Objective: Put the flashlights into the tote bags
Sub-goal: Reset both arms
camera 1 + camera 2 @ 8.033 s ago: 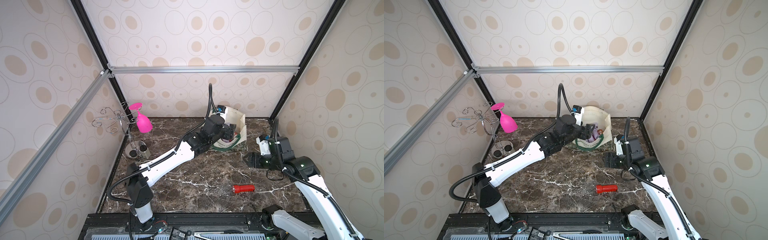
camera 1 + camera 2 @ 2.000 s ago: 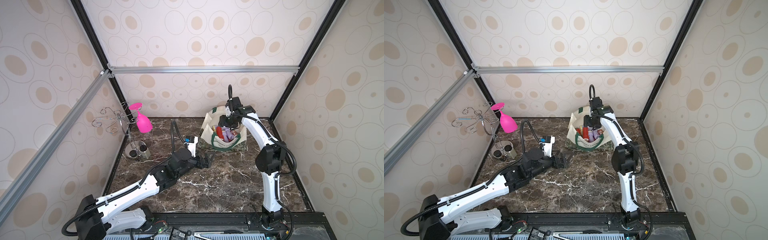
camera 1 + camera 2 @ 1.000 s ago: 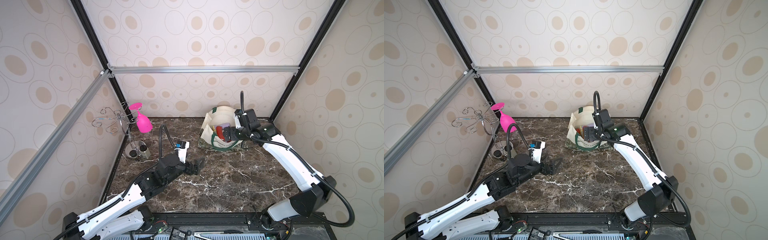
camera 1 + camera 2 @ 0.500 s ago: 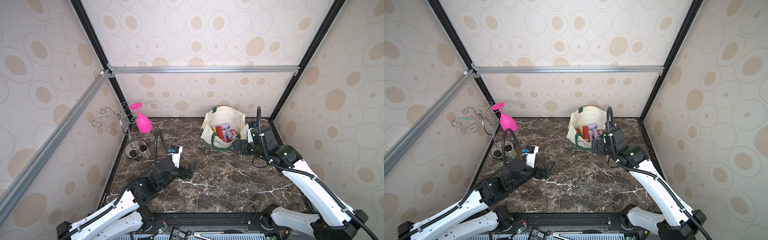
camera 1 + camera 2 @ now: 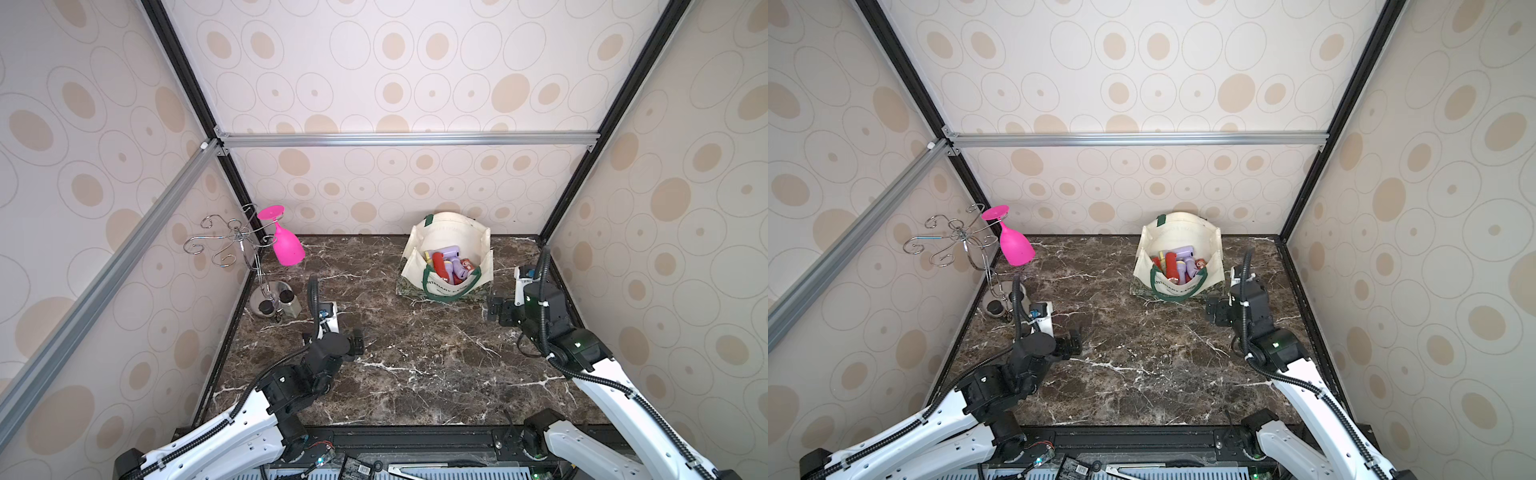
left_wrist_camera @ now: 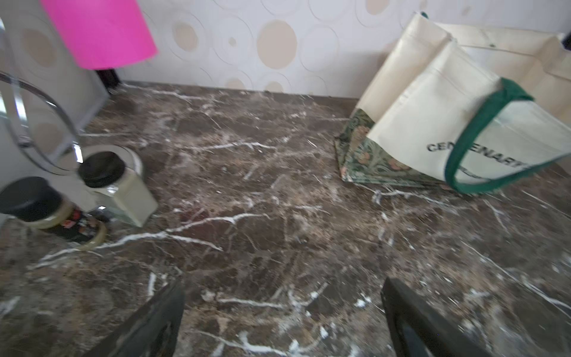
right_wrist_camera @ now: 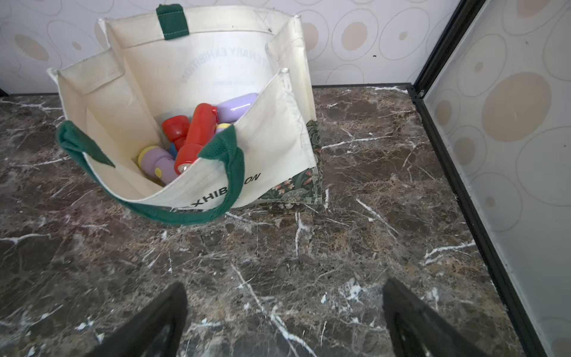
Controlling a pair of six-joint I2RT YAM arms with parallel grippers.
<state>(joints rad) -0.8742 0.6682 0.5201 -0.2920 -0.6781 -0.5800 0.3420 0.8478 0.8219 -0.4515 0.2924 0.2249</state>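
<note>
With the red and lilac plastic flashlights [image 5: 440, 266] now all gathered in the cream canvas, green-handled tote bag [image 5: 451, 235] by the far edge of the dark marble table [image 5: 415, 374], the left gripper [image 6: 282, 289] and right gripper [image 7: 284, 289] are drawn back, fingers apart and empty, and the task is judged finished.

Pink goblet [image 5: 286, 249] hangs inverted on chrome rack [image 5: 240, 236]; two black-lidded jars [image 5: 289, 300] at base; marble tabletop [image 5: 415, 353].

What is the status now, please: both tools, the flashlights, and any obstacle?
Left tool open, empty. Right tool open, empty, near the tote bag. Flashlights lie inside the bag; none visible on the table. No obstacle.
</note>
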